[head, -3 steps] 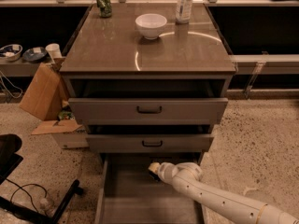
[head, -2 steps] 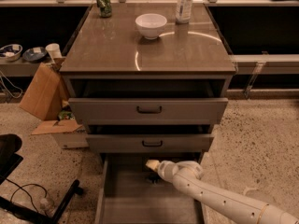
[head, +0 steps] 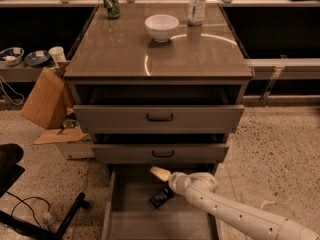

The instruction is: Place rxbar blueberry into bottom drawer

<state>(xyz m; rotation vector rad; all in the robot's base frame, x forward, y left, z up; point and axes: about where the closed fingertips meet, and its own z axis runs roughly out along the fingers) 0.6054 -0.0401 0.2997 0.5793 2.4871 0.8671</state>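
The bottom drawer [head: 131,219] is pulled out at the foot of the grey cabinet, a long grey tray. The rxbar blueberry [head: 161,197], a small dark bar with pale lettering, lies on the drawer floor near the middle. My gripper [head: 159,173] hangs over the back of the drawer, just above and slightly behind the bar, at the end of the white arm [head: 235,214] that comes in from the lower right. It holds nothing that I can see.
Two upper drawers with black handles [head: 160,117] stand slightly open. On the cabinet top are a white bowl [head: 161,26], a green can [head: 111,2] and a bottle [head: 197,4]. A cardboard box [head: 47,101] and a black chair base [head: 30,219] are on the left.
The gripper has opened fully and risen a little over the drawer. The dark bar now lies free on the drawer floor, where none showed before.
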